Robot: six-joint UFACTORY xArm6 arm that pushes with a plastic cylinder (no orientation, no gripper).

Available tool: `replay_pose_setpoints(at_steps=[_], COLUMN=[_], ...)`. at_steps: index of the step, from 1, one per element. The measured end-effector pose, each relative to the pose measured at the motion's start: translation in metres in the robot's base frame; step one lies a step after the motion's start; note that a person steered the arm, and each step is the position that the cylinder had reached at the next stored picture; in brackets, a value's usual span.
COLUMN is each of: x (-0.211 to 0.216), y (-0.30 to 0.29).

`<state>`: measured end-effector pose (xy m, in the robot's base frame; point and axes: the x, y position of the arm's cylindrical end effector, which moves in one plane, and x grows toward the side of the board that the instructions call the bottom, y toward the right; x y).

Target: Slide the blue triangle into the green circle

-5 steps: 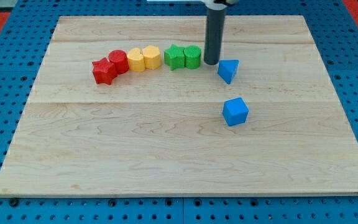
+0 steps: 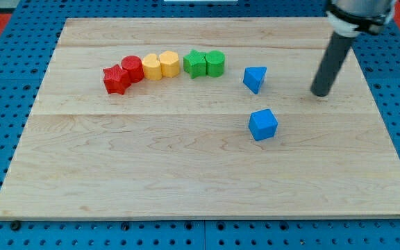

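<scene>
The blue triangle (image 2: 255,78) lies on the wooden board (image 2: 186,173), right of centre in the upper half. The green circle (image 2: 215,63) sits a short gap to its upper left, touching a green star (image 2: 195,64). My tip (image 2: 320,93) is well to the right of the blue triangle, apart from it and slightly lower in the view. The rod rises toward the view's top right.
A blue cube (image 2: 263,124) lies below the triangle. Left of the green blocks runs a curved row: two yellow blocks (image 2: 161,66), a red circle (image 2: 132,69) and a red star (image 2: 115,80). Blue pegboard surrounds the board.
My tip has moved from between the green circle and the blue triangle to the right, past the triangle. No block has moved.
</scene>
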<state>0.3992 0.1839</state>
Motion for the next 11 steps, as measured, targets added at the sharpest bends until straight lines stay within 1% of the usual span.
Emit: replay_pose_setpoints(at_steps=[1,3,4,5,6,7,8,9,10,11], x=[-0.002,-0.027,-0.024,-0.014,-0.027,-0.072,-0.088,-0.083,-0.06,-0.053], y=[-0.046,-0.113,-0.124,-0.083,-0.025,-0.018,-0.044,-0.078,-0.096,-0.106])
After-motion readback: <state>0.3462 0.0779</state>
